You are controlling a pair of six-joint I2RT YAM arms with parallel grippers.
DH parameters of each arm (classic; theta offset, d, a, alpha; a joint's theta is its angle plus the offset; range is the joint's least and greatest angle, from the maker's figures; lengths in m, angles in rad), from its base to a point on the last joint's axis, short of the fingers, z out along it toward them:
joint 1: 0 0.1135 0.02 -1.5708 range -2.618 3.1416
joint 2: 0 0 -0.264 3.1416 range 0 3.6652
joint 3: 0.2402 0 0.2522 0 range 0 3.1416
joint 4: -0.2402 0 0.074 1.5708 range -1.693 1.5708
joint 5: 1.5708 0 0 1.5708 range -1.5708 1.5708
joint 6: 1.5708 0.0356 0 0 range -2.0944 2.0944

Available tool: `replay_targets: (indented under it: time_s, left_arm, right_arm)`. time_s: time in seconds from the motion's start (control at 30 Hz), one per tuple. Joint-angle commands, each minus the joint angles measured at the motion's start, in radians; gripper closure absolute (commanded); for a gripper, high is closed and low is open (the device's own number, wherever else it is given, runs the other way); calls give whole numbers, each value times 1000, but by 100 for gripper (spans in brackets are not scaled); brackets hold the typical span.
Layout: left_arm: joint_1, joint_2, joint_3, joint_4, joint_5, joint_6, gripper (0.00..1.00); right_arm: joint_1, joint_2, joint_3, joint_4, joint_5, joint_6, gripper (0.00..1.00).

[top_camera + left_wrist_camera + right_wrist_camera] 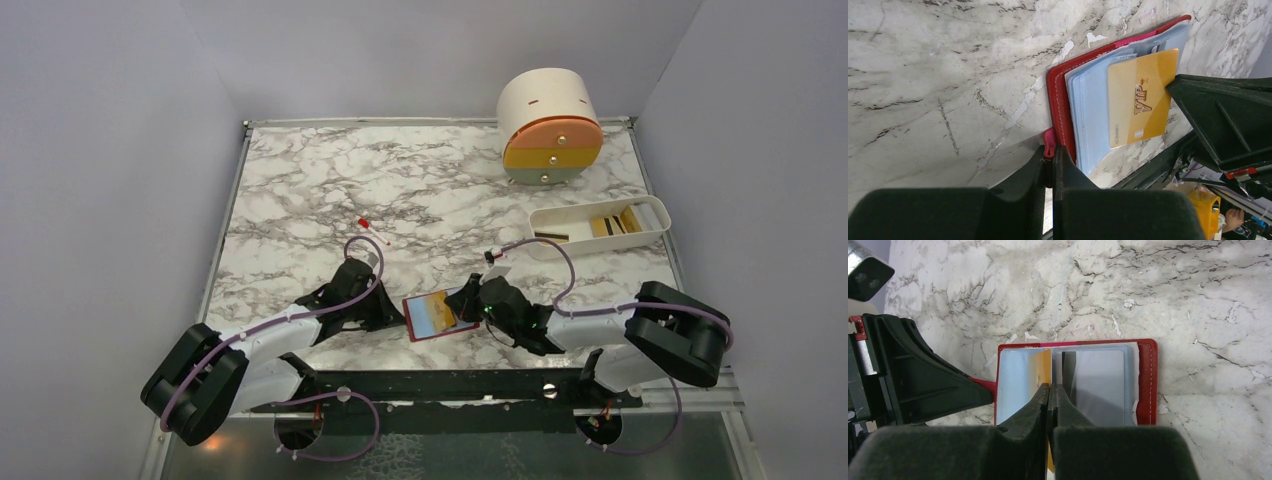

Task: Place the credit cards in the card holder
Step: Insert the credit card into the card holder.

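Note:
The red card holder [412, 325] lies open on the marble table between my two arms, its clear sleeves facing up. My left gripper [1052, 150] is shut on the small red tab [1049, 141] at the holder's edge [1060, 100]. A gold credit card [1142, 97] marked VIP lies over the sleeves, and my right gripper [1050, 387] is shut on its edge [1043, 371]. In the top view the left gripper [395, 312] and the right gripper [468, 300] flank the holder. More credit cards [610, 224] lie in the white tray.
A white oblong tray [560, 210] stands at the right. Behind it is a round cream drawer unit [548, 125] with orange, yellow and grey drawer fronts. A small red-and-white object [372, 230] lies on the marble beyond the left arm. Walls enclose the table on three sides.

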Motion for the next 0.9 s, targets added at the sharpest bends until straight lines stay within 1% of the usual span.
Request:
replay_targets:
  time_s: [0.0,0.1,0.13,0.23,0.37,0.43,0.53,0.67,0.87]
  left_arm:
    - [-6,-11,-21,-5,24,-8,100]
    - [-7,-15,-19,-4,24,-9,100]
    - [-6,-18,-18,-4,23,-9,100]
    - [-7,-22,-15,-5,19,-6,100]
    - [-7,-22,-6,-13,12,7,100]
    - [-7,-19,0,-18,10,13,100]
    - [-7,-19,3,-19,10,13,100]
    - [-6,-24,2,-18,4,16,100]
    - [-7,-11,16,-18,7,21,100]
  right_arm:
    - [31,18,-14,42,61,28,99]
    - [40,33,10,-7,54,63,99]
    - [42,39,21,-25,49,79,97]
    - [52,54,48,-52,18,97,86]
    - [69,49,102,-169,7,117,71]
    - [69,44,122,-210,1,109,68]
    - [72,32,140,-255,-14,104,67]
    - [75,45,166,-286,-34,103,69]
    - [97,101,216,-291,-68,138,81]
